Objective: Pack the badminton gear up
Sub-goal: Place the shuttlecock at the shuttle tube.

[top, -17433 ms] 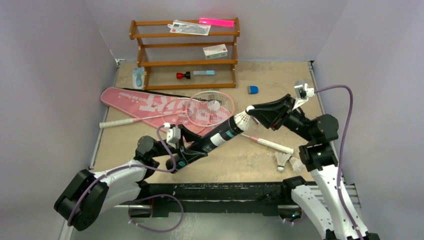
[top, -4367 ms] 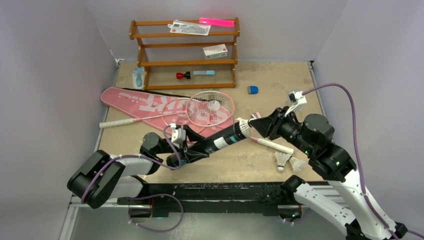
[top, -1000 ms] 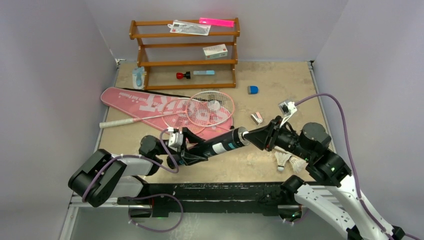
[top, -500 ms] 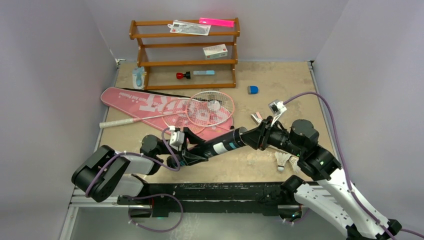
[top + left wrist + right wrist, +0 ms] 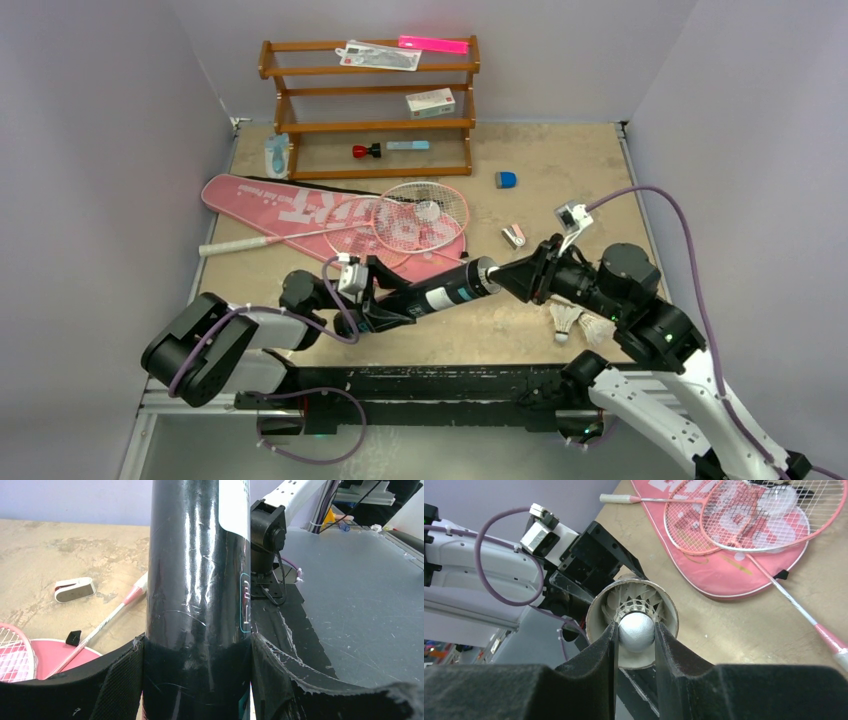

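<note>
In my overhead view the mouth of the black tube (image 5: 440, 292) shows just beside the right gripper's fingertips. My left wrist camera is filled down the middle by the tube, with both ends cut off and its lettering too glossy and partial to read. I cannot tell whether the tube's lower end touches the table (image 5: 560, 160). One racket's shaft runs under the tube and the right arm, and its handle end is hidden from above.

At the back stands a wooden rack (image 5: 340, 127) with a small white box (image 5: 430, 102) on a shelf. A small blue object (image 5: 506, 180) lies in front of it to the right. A small white and pink item (image 5: 514, 236) lies just beyond the right gripper. Two loose shuttlecocks (image 5: 566, 318) sit beside the right arm near the front edge.

The tube slants across the front middle of the table, between the grippers. The left gripper (image 5: 378, 305) is clamped around its lower part, pads pressed to both sides. In the right wrist view the right gripper's fingers pinch the white cork of a shuttlecock (image 5: 636, 630), whose feathers sit inside the tube's open mouth. Two pink-framed rackets (image 5: 425, 215) lie overlapping on the long pink bag (image 5: 260, 195), left of centre.
</note>
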You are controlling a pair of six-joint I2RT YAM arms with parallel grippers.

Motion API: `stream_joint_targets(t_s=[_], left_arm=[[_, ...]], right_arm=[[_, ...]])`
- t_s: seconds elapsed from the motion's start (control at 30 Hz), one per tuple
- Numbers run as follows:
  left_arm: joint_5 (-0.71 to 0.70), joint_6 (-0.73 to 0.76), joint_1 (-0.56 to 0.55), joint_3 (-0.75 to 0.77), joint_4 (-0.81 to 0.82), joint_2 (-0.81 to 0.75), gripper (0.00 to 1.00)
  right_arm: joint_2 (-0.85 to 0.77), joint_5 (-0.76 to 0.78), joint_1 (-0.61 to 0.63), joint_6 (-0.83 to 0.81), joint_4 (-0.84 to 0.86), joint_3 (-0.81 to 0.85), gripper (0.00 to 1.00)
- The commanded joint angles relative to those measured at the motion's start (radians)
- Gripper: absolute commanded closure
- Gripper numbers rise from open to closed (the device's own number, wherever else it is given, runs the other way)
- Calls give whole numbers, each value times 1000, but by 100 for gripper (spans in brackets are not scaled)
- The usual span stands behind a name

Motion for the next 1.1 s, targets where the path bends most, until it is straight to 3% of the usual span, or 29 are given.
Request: stream_joint_targets(t_s=[0.0,0.1,0.2,0.3,0.5,0.7,1.07], left_arm=[[31,22,-1,-3,193,-37,53],[34,23,-1,-7,183,-49,53],[37,24,-1,-8,179,-57,53],[37,21,0,-7,179,-60,53],[25,41,-1,-4,133,-74,53],[12,62,-1,0,85,-82,53],[16,60,-1,4,83,-75,53]], right_arm=[[-18,106,-2,-61,-95,99,67],[-27,119,-2,-72,-118,114,59],[-22,99,-2,-70,-109,109,68],[-8,70,-1,-62,-86,96,71],[-14,64,-1,-54,-98,101,58],[-36,51,0,-40,-136,98,56],[-21,-43,-2,6,-43,54,70]])
